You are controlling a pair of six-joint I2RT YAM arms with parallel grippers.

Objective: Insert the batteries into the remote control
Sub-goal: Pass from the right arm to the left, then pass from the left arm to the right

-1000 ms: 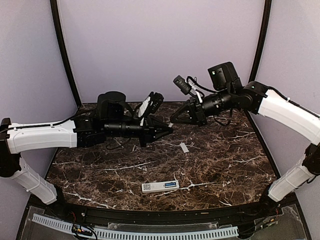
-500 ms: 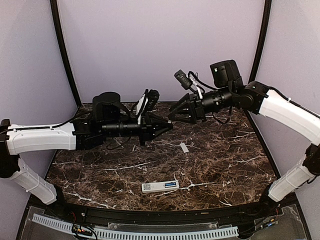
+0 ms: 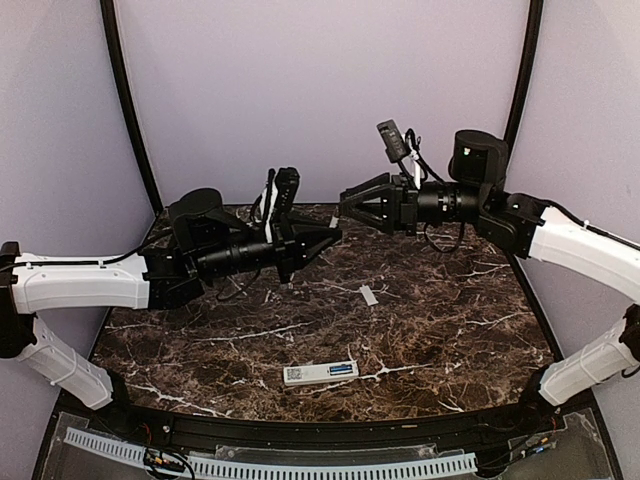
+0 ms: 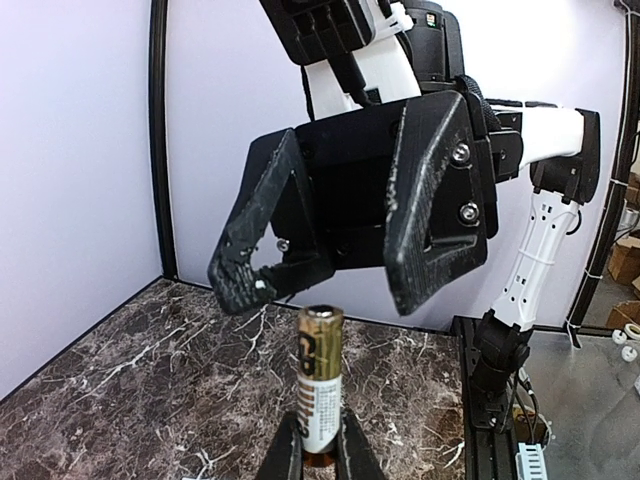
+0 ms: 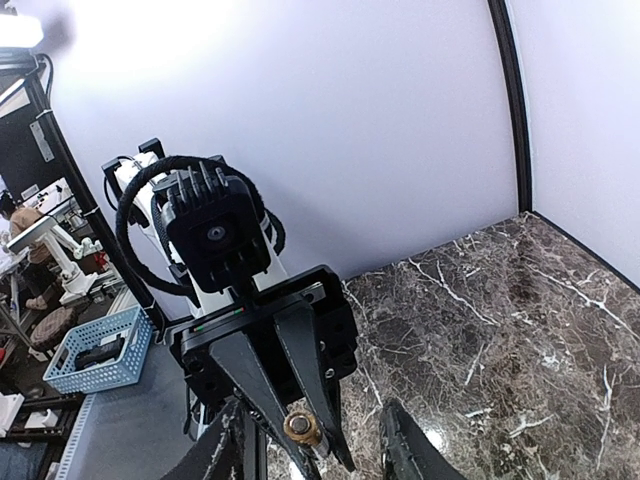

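Note:
A gold-and-white battery (image 4: 318, 385) stands upright in the left wrist view, with my left gripper (image 4: 318, 455) shut on its lower end. In the top view that left gripper (image 3: 333, 236) hovers high over the back of the table. My right gripper (image 3: 350, 205) faces it from just up and to the right, open and empty, a short gap away. The right wrist view shows the battery's (image 5: 303, 430) end between the left gripper's fingers (image 5: 310, 350), with my own right fingers (image 5: 405, 450) spread on either side. The remote control (image 3: 320, 373) lies flat near the table's front edge, with a blue patch at its right end.
A small white cover plate (image 3: 368, 295) lies on the dark marble table (image 3: 450, 330) right of centre. Black frame posts (image 3: 130, 110) stand at the back corners against the pale walls. A blue basket (image 5: 90, 350) sits beyond the table.
My right gripper, shut at the left gripper's tip a second ago, has opened and pulled back up and to the right. The left gripper keeps the battery and has lifted slightly.

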